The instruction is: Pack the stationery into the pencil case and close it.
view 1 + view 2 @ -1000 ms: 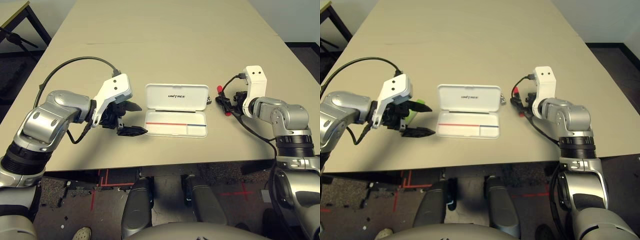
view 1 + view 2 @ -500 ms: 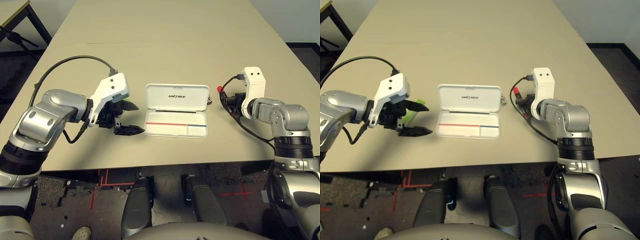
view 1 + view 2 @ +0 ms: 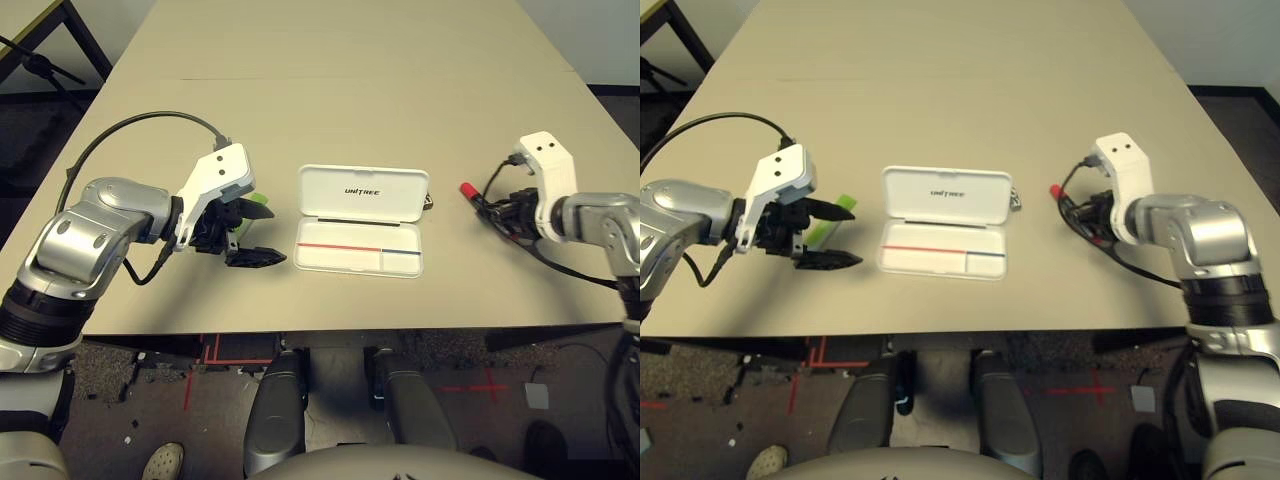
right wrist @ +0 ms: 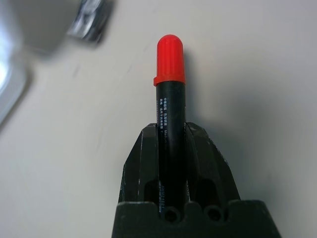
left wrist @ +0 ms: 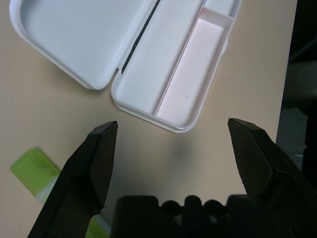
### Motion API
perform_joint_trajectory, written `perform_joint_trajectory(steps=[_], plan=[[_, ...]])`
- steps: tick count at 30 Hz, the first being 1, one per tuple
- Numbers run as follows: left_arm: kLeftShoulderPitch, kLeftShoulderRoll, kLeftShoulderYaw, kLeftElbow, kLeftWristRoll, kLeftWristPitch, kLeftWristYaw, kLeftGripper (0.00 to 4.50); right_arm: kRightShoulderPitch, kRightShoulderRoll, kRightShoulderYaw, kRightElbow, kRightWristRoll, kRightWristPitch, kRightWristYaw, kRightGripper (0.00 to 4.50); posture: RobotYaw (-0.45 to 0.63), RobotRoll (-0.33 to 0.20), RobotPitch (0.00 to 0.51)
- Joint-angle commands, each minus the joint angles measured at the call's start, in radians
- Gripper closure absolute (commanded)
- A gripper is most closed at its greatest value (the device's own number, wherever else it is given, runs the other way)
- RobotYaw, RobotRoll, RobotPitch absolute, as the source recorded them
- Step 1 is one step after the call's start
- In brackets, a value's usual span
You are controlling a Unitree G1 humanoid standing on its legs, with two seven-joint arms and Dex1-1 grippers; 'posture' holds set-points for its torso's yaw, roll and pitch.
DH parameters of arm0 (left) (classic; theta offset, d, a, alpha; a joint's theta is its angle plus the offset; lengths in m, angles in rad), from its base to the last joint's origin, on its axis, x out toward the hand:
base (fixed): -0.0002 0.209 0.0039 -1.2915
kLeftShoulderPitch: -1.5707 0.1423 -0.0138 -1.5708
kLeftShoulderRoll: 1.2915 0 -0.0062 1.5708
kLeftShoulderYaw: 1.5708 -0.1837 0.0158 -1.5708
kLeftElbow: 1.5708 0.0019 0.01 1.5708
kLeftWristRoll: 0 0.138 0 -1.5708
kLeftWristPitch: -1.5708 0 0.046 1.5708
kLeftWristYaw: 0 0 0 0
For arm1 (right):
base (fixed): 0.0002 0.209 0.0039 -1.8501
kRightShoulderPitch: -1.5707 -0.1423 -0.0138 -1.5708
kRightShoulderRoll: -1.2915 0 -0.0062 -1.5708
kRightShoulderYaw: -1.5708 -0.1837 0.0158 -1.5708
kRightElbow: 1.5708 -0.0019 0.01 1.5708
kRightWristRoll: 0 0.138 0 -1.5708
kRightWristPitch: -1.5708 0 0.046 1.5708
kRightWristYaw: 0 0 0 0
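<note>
Right gripper (image 4: pixel 171 148): clamped on the black barrel of the red marker (image 4: pixel 169 99), red cap pointing out past the fingertips.
Pencil case (image 3: pixel 360 220): open flat mid-table, lid away from the robot, empty tray nearer it with the red and blue stripe.
Key relation: the case lies toward the robot's left of the marker, well apart; the tray's long axis runs left-right, but the cap points diagonally, away from the robot and to its left.
Left gripper (image 5: pixel 173 144): fingers spread wide, holding nothing, just beside the case's left end.
Green highlighter (image 3: pixel 828 218): on the table under the left gripper; that arm is nearer.
Small metal piece (image 3: pixel 1016 200): by the lid's right corner.
Room: bare table (image 3: pixel 330 90) between marker and case, an unobstructed path.
</note>
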Motion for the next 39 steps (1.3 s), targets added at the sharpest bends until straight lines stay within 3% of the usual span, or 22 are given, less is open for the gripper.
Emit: perform_joint_trajectory(steps=[1, 7, 13, 18, 28, 39], plan=[[0.008, -0.002, -0.001, 0.006, 0.007, -0.007, 0.011, 0.0, 0.039, -0.077, 0.008, -0.064, 0.034, -0.084, 0.147, 3.98, -0.03, 0.0, 0.194], [0.004, -0.009, -0.004, 0.01, 0.008, -0.009, 0.019, 0.0, 0.055, -0.133, 0.02, -0.07, 0.055, -0.252, 0.349, 3.98, -0.04, 0.0, 0.188], [0.013, -0.001, 0.006, -0.002, 0.007, -0.003, 0.031, 0.0, 0.054, -0.174, 0.047, -0.121, 0.067, -0.299, 0.491, 3.98, -0.02, 0.0, 0.189], [0.034, 0.005, 0.019, -0.019, -0.002, 0.007, 0.048, 0.0, 0.017, -0.131, 0.09, -0.095, 0.021, -0.417, 0.525, 3.98, 0.0, 0.0, 0.187], [0.073, 0.015, 0.071, -0.027, -0.011, 0.004, 0.073, 0.0, -0.197, 0.109, 0.309, -0.016, -0.174, -0.578, 0.491, 3.98, 0.04, 0.0, 0.177], [0.099, 0.01, 0.113, -0.032, -0.042, -0.052, 0.039, 0.0, -0.283, 0.333, 0.411, 0.094, -0.326, -0.674, 0.392, 3.98, 0.06, 0.0, 0.18]])
